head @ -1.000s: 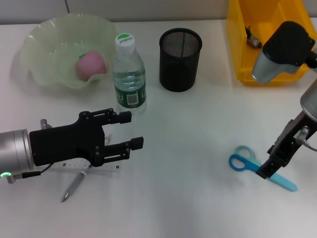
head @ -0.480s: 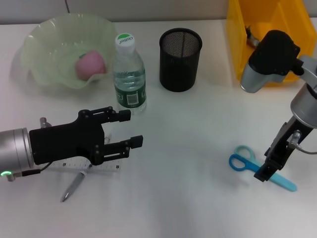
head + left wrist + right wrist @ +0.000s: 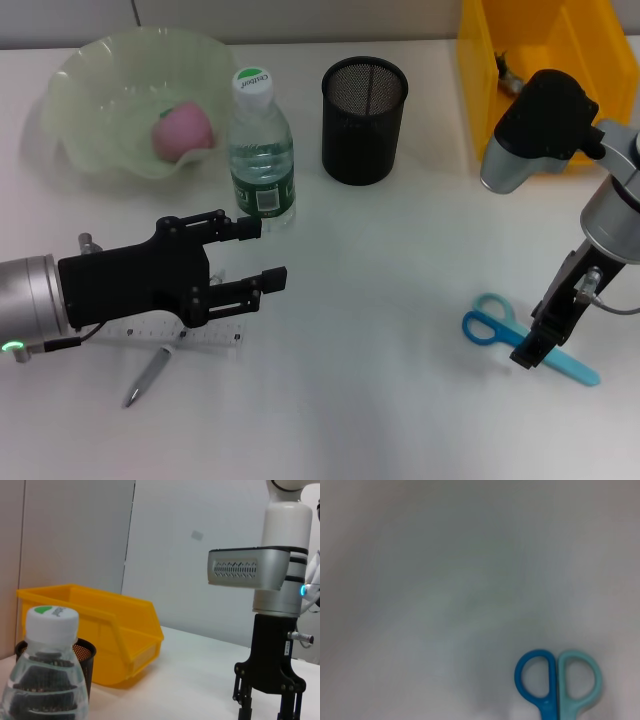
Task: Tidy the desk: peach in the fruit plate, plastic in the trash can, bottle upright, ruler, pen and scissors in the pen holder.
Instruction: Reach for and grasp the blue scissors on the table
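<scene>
While the right hand (image 3: 530, 352) is pointing down over the scissors (image 3: 520, 340) on the desk (image 3: 400, 300), its fingers are parted, not gripping. Scissors are lying flat, closed: one blue loop, one teal loop side by side, light blue blade end poking out past the hand. Left hand (image 3: 258, 260) is hovering with fingers spread wide, holding nothing, above the clear ruler (image 3: 185, 340) and grey pen (image 3: 147, 377), just in front of the bottle (image 3: 261, 150). Bottle is standing upright, white cap, green label. Pink peach (image 3: 183, 128) is sitting in the pale green fruit plate (image 3: 80, 90). Black mesh pen holder (image 3: 364, 118) is standing right of the bottle; yellow bin (image 3: 520, 50) is at the far right.
</scene>
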### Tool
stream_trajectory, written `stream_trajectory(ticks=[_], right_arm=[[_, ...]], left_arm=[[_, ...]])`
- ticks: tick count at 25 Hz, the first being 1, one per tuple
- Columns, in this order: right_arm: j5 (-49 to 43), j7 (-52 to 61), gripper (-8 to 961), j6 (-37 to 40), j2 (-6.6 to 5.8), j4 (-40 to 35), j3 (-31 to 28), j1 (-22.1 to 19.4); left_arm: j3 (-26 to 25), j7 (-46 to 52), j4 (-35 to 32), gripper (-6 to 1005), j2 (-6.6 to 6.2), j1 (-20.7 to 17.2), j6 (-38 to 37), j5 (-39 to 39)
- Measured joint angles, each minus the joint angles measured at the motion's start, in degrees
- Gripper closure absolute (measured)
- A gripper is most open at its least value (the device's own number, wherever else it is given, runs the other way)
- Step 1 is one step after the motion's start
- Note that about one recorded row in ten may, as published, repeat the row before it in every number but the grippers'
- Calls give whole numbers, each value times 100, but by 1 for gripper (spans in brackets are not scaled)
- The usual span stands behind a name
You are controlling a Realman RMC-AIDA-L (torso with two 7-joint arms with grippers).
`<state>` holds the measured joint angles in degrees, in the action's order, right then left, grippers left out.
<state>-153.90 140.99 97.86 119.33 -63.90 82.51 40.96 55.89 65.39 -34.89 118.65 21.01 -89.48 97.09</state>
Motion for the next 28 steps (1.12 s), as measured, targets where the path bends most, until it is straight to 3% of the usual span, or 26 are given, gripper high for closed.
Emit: stream_trajectory(ticks=[28], right_arm=[[-14, 0, 393, -112, 2, 303, 19, 134]], left_arm=[[0, 0, 0, 304, 0, 0, 10, -15]])
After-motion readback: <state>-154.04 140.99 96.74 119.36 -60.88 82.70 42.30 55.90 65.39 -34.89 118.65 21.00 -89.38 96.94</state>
